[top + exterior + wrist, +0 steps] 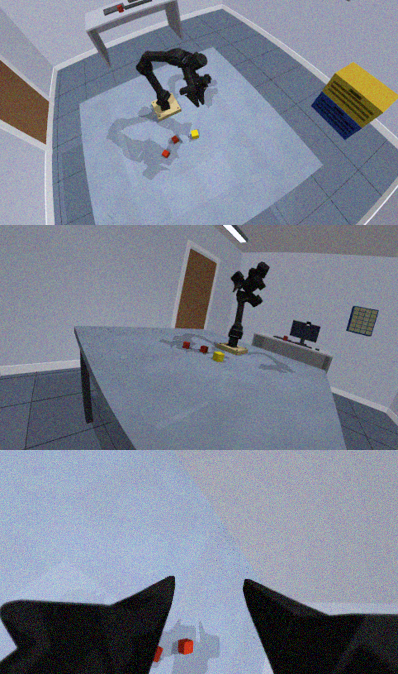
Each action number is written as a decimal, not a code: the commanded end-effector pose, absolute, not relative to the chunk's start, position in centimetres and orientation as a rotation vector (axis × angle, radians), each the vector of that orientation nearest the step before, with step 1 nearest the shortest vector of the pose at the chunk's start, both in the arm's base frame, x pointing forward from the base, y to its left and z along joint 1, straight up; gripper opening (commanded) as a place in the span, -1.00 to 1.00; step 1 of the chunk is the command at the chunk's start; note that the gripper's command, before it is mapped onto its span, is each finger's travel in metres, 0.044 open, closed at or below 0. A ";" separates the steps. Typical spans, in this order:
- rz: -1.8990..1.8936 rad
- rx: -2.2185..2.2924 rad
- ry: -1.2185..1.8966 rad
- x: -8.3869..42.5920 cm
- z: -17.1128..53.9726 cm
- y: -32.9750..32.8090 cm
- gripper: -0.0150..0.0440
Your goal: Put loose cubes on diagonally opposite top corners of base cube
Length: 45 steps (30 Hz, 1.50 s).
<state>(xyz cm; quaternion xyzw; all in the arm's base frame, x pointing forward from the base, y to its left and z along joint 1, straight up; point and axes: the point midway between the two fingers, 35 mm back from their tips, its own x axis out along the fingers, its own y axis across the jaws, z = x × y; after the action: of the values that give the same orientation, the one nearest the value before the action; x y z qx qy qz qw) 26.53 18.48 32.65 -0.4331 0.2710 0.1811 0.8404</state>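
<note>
The yellow base cube [195, 134] [219, 356] sits on the table. One red cube [175, 139] [204, 349] lies close beside it, apart from it. The other red cube [165, 153] [187, 345] lies farther from the yellow cube. Both rest on the table top. The wrist view shows one red cube [185, 646] whole at the bottom and a second red cube [157, 654] partly hidden by the left finger; which is which I cannot tell. The yellow cube is out of the wrist view. My gripper [200, 104] [209, 582] is open and empty, high above the table and away from the cubes.
The arm's wooden base plate [176, 108] [244, 351] stands on the table [231, 178] [248, 403] behind the cubes. The arm's shadow falls around the red cubes. A side desk [136, 17] [289, 349] with a monitor [305, 332] stands off beyond the table.
</note>
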 end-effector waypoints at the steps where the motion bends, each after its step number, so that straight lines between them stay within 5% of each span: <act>1: 0.318 -0.802 0.694 28.6 30.7 16.8 0.41; 19: -0.090 -0.151 1.170 34.6 21.7 5.5 0.41; 35: -0.578 0.580 1.441 33.9 14.4 -6.0 0.41; 45: -0.600 0.614 1.448 34.0 12.2 -6.5 0.41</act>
<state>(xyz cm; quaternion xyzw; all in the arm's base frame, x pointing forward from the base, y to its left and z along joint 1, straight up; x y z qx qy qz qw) 33.99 -6.53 13.83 0.2677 0.6375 -0.2635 0.6727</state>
